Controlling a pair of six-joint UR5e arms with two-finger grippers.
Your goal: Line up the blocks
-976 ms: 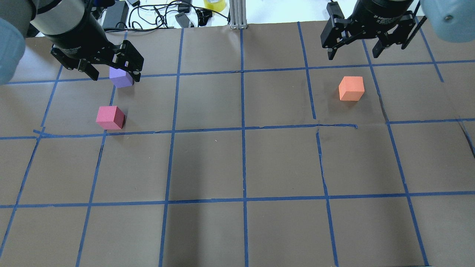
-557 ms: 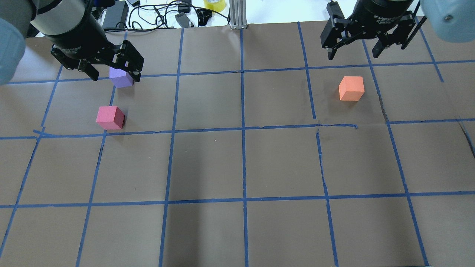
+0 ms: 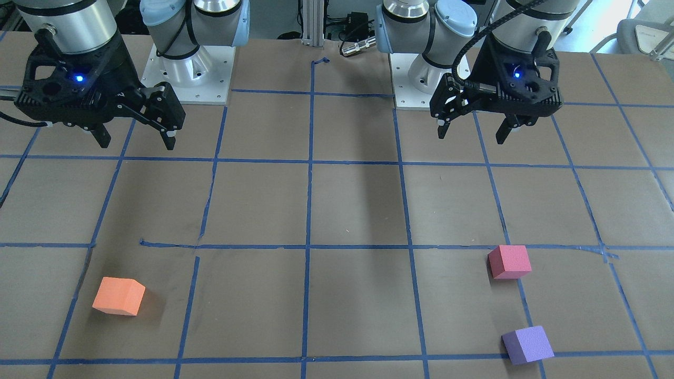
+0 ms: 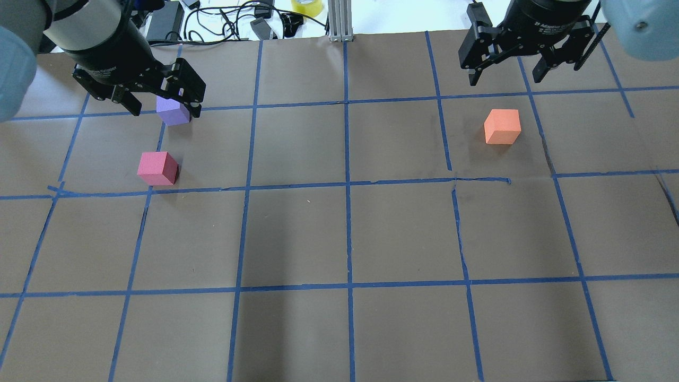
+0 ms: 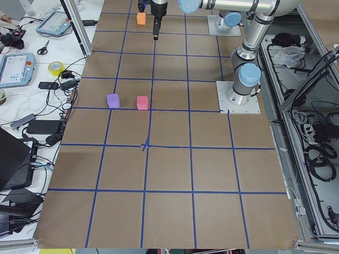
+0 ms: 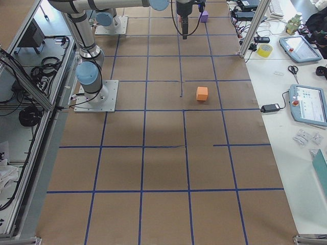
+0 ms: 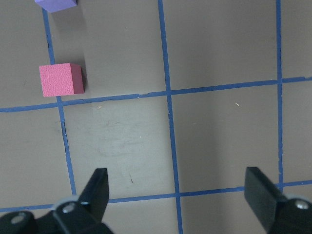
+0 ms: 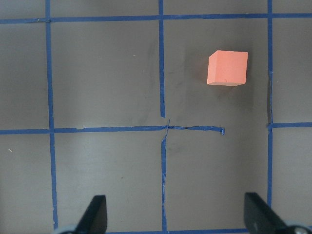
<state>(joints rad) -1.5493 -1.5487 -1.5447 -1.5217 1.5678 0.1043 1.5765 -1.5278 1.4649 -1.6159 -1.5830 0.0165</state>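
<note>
Three foam cubes lie apart on the brown gridded table. The orange block (image 4: pixel 502 126) sits on the right, also in the right wrist view (image 8: pixel 227 68). The pinkish-red block (image 4: pixel 157 168) (image 3: pixel 508 261) (image 7: pixel 61 79) sits on the left. The purple block (image 4: pixel 174 112) (image 3: pixel 526 345) lies just beyond it, towards the far edge. My left gripper (image 4: pixel 164 109) (image 3: pixel 471 136) is open and empty, raised above the table; in the overhead view it overlaps the purple block. My right gripper (image 4: pixel 504 78) (image 3: pixel 137 143) is open and empty, raised, apart from the orange block.
Cables, a black power adapter (image 4: pixel 164 21) and a yellow tape roll (image 4: pixel 306 6) lie past the table's far edge. An aluminium post (image 4: pixel 339 21) stands at the far middle. The two arm bases (image 3: pixel 189 68) stand at the robot's side.
</note>
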